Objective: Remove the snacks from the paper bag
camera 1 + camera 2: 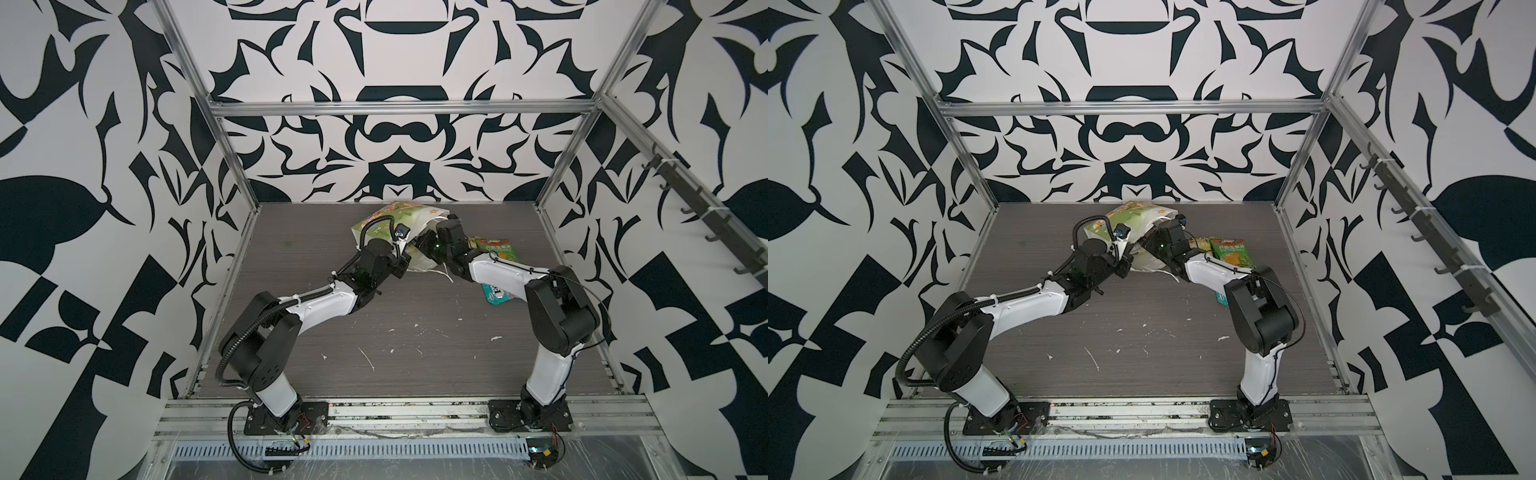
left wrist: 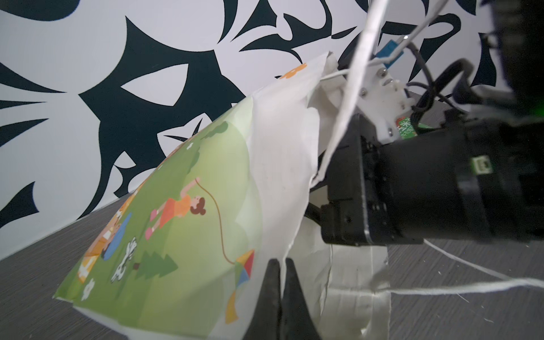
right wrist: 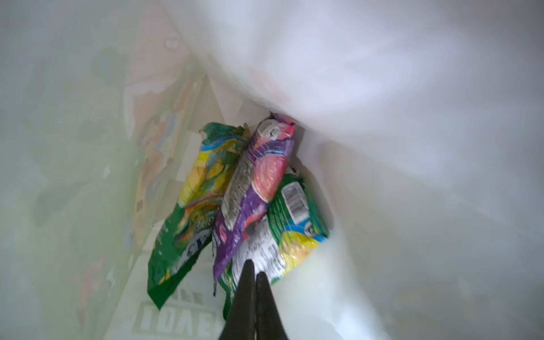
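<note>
Snacks [image 3: 256,188] lie just past the right gripper [image 3: 254,269], low in the centre of its wrist view. Its jaws are pressed together at the lower edge of a green packet [image 3: 294,223]; I cannot tell whether they pinch it. All this is inside the paper bag [image 3: 88,147]. The left gripper [image 2: 281,265], at bottom centre of its view, is clamped on the bag's white rim. In both top views the bag lies at upper centre of the table [image 1: 374,332], with a second green packet [image 1: 1231,253] and a teal packet [image 1: 496,293] to its right.

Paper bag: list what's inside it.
Visible: a green-yellow packet, a purple packet overlapping it, and a green packet. Anything beneath them is covered.
</note>
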